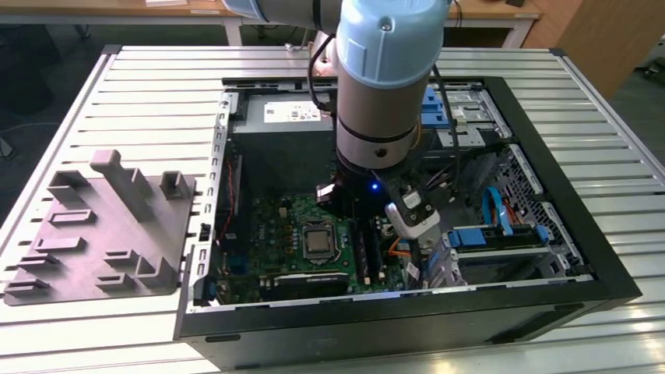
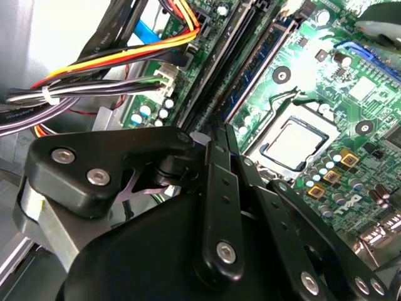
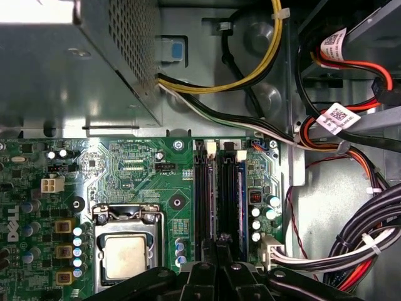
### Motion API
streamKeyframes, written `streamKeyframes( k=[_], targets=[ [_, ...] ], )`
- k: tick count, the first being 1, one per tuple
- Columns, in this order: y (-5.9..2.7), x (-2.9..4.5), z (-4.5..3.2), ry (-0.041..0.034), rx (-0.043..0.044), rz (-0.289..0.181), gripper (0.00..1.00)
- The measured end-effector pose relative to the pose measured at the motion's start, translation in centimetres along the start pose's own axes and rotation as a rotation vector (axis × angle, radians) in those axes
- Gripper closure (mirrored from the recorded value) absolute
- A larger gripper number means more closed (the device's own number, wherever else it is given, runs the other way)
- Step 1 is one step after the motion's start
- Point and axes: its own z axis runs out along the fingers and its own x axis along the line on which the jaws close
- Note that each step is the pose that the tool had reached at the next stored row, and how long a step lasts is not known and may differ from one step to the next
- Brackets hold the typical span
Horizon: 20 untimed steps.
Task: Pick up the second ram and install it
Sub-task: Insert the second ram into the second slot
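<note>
My gripper (image 1: pixel 413 238) reaches down into the open computer case (image 1: pixel 540 195), over the memory slots of the green motherboard (image 1: pixel 296 222). In both wrist views its black fingers meet tip to tip, shut (image 3: pixel 219 243) (image 2: pixel 217 137). A thin blue-green ram stick (image 3: pixel 240 194) (image 2: pixel 260 59) stands on edge in one of the long black slots, right beside the fingertips. Whether the fingertips touch a stick is hidden by the gripper body. I cannot tell which stick is the second ram.
A grey plastic tray (image 1: pixel 104 226) with upright tabs lies at the exterior view's left, outside the case. The power supply (image 1: pixel 280 117), the processor socket (image 3: pixel 125 254), bundled cables (image 3: pixel 351 238) and a blue-latched drive cage (image 1: pixel 499 234) crowd the slots.
</note>
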Motion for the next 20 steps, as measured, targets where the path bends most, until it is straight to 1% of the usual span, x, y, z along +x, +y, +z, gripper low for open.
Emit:
streamKeyframes(
  k=[11,13,14,20],
  targets=[
    [0.00,0.01,0.16,-0.0001,-0.0002,0.000,0.89],
    [0.00,0.00,0.22,-0.0008,-0.0015,0.000,0.87],
    [0.00,0.00,0.22,-0.0005,-0.0014,0.000,0.82],
    [-0.01,0.01,0.13,0.0000,0.0000,0.000,0.82]
  ],
)
